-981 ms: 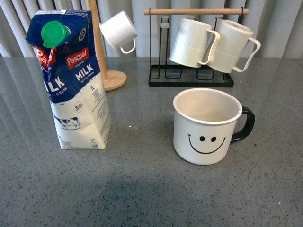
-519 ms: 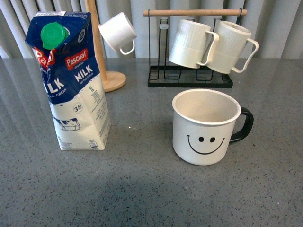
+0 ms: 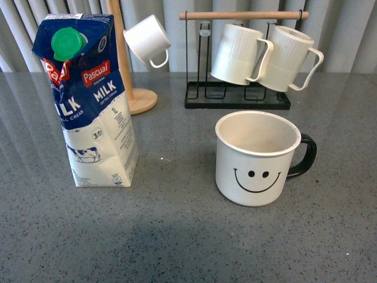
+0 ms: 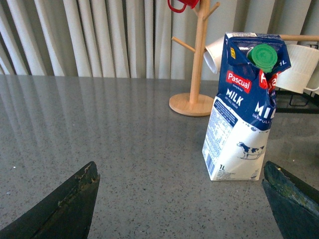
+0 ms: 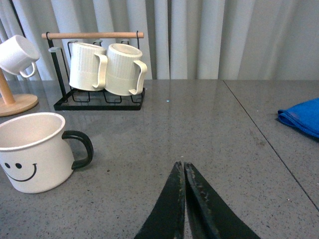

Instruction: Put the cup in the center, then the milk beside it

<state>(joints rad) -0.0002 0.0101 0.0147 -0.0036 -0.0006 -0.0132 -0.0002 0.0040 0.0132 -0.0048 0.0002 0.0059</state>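
The cup [image 3: 257, 158], a wide white mug with a black smiley face and black handle, stands upright right of the table's middle; it also shows in the right wrist view [image 5: 34, 151]. The milk [image 3: 88, 100], a blue-and-white Pascual carton with a green cap, stands upright at the left; it also shows in the left wrist view [image 4: 244, 107]. Neither gripper shows in the front view. My left gripper [image 4: 182, 191] is open and empty, well short of the carton. My right gripper [image 5: 183, 167] is shut and empty, off to the cup's handle side.
A black rack [image 3: 238, 97] with a wooden bar holds two ribbed cream mugs [image 3: 238, 53] behind the cup. A wooden mug tree [image 3: 138, 99] with a small white cup [image 3: 147, 39] stands behind the milk. A blue cloth [image 5: 304, 115] lies far right.
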